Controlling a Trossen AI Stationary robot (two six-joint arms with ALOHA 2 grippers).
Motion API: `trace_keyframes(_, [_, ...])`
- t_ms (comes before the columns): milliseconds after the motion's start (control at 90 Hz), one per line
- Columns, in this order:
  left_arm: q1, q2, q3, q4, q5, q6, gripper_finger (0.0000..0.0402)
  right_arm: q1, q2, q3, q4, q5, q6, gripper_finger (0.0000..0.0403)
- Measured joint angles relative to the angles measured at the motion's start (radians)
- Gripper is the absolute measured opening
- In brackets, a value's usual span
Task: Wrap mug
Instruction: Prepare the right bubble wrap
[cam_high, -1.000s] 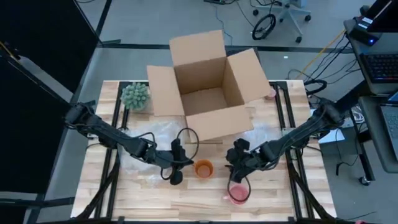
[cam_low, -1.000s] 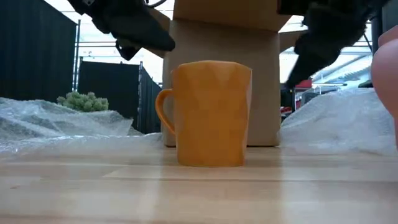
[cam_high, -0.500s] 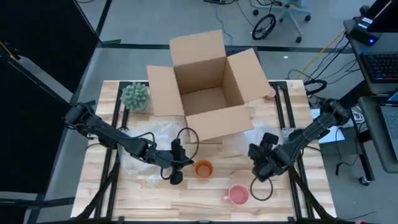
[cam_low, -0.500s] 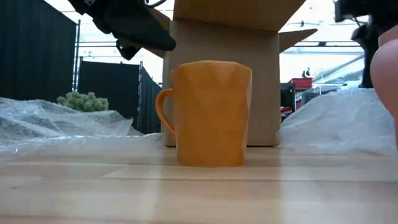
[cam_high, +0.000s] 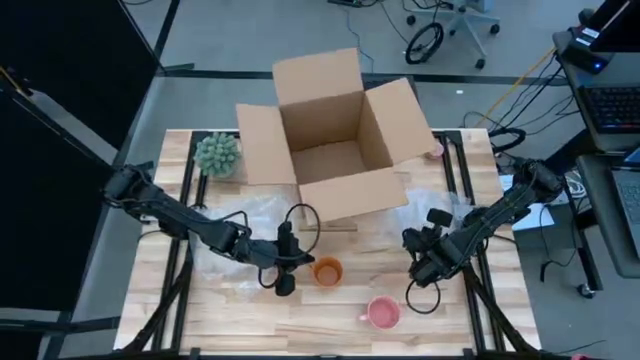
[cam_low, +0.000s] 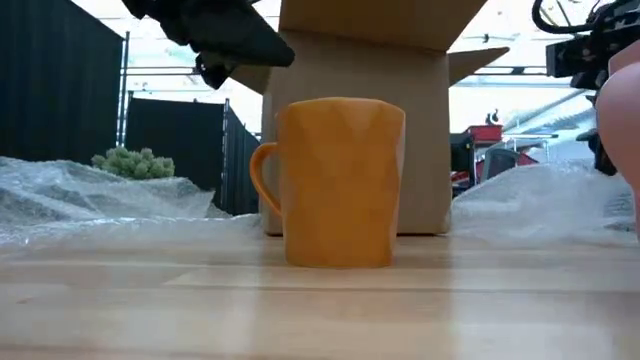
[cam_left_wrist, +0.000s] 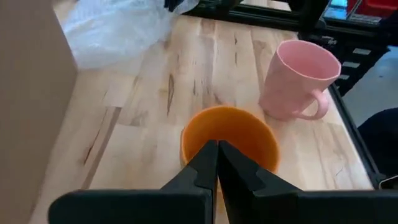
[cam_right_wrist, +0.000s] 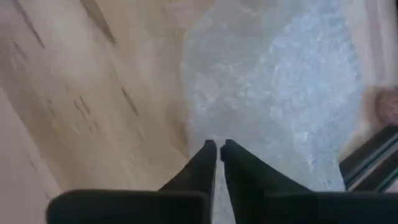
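The faceted orange ceramic mug (cam_high: 327, 270) is standing upright and bare on the pale wooden table (cam_high: 320, 330), so wrapping is not yet begun. Just beside it, the left end effector (cam_left_wrist: 218, 151) is hovering with fingers pressed together, gripping nothing. Beyond the mug, the right end effector (cam_right_wrist: 217, 151), nearly closed and empty, is pointing at crinkled clear bubble wrap (cam_right_wrist: 273, 93) near the open cardboard box (cam_high: 330, 140).

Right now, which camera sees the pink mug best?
The left wrist view: the whole pink mug shows, upright, handle and open mouth clear. The high view shows it small from above; the low view catches only an edge; the right wrist view misses it.
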Motion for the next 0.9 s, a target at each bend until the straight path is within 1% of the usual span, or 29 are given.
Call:
trace_keyframes(89, [-0.005,0.000,0.000,0.008,0.000,0.000,0.0000,0.020,-0.005,0.071,0.003,-0.058,-0.015,0.0002])
trace_keyframes(289, [-0.021,0.000,0.000,0.007,0.000,0.000,0.0000,0.089,-0.043,0.255,0.001,-0.223,-0.063,0.0000])
trace_keyframes(389, [-0.023,0.000,0.000,0.007,0.000,0.000,0.0000,0.120,-0.069,0.320,0.003,-0.261,-0.053,0.0000])
trace_keyframes(444, [-0.024,0.000,0.000,0.007,0.000,0.000,0.0000,0.131,-0.081,0.327,-0.007,-0.238,-0.029,0.0000])
trace_keyframes(556, [-0.024,0.000,0.000,0.007,0.000,0.000,0.0000,0.148,-0.083,0.288,-0.004,-0.094,0.021,0.0000])
trace_keyframes(644, [-0.024,0.000,0.000,0.006,0.000,0.000,0.0000,0.141,-0.082,0.231,-0.018,-0.081,0.026,0.0014])
trace_keyframes(700, [-0.024,0.000,0.000,0.005,0.000,0.000,0.0000,0.131,-0.082,0.192,-0.031,-0.079,0.035,0.0034])
trace_keyframes(767, [-0.024,0.000,0.000,0.004,0.000,0.000,0.0000,0.122,-0.082,0.147,-0.035,-0.043,0.041,0.0064])
trace_keyframes(822, [-0.024,0.000,0.000,0.000,0.000,0.000,0.0000,0.112,-0.082,0.113,-0.026,-0.012,0.038,0.0096])
trace_keyframes(900, [-0.024,0.000,0.000,-0.002,0.000,0.000,0.0000,0.089,-0.082,0.070,-0.016,0.001,0.028,0.0143])
